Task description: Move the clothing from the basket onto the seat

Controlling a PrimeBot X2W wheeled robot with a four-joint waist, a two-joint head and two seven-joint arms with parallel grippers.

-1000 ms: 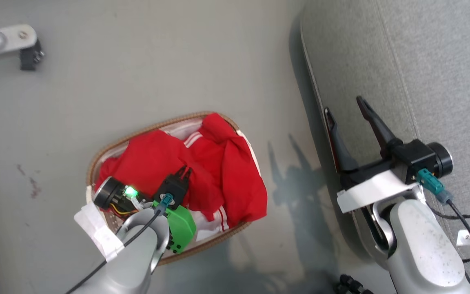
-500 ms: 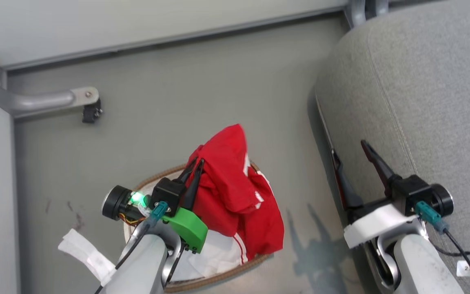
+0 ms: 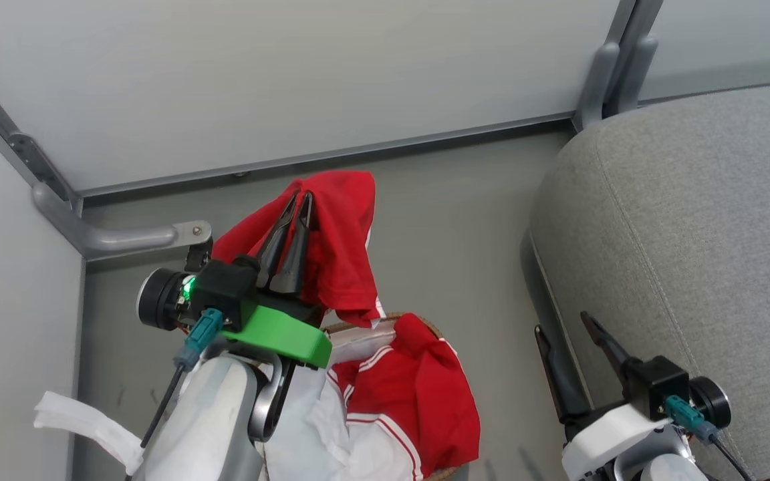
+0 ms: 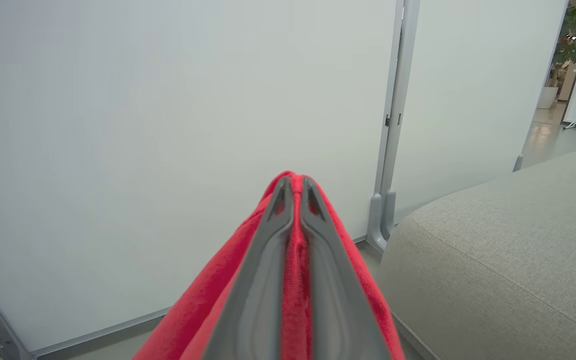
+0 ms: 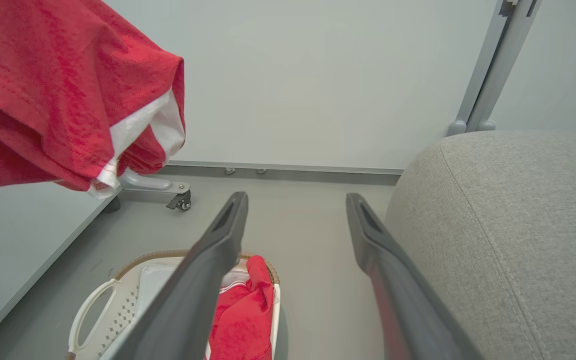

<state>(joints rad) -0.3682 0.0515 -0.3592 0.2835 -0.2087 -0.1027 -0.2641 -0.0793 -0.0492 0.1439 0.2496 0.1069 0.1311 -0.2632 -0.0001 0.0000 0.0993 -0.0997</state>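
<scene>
My left gripper (image 3: pixel 297 199) is shut on a red garment (image 3: pixel 338 247) and holds it up in the air above the basket (image 3: pixel 425 327); in the left wrist view its fingers (image 4: pixel 268 260) pinch red cloth (image 4: pixel 295 270). The same garment (image 5: pixel 58 90), with white trim, hangs at the upper left of the right wrist view. A second red garment (image 3: pixel 425 401) with white stripes lies in the basket (image 5: pixel 98 305) over the white liner (image 3: pixel 305 427). My right gripper (image 3: pixel 564 324) stands open and empty beside the grey seat (image 3: pixel 692 234), whose edge is at its right (image 5: pixel 508 225).
A pale partition wall (image 3: pixel 291 80) with a grey post (image 3: pixel 609 67) closes off the back. A metal foot with a castor (image 3: pixel 184 237) stands on the grey floor (image 3: pixel 458 220) at the left. Another panel (image 3: pixel 11 300) runs along the left side.
The left gripper has risen with one red garment out of the basket, lifting it well clear. The head camera has tilted up, so the wall and more seat show. The right gripper stays open.
</scene>
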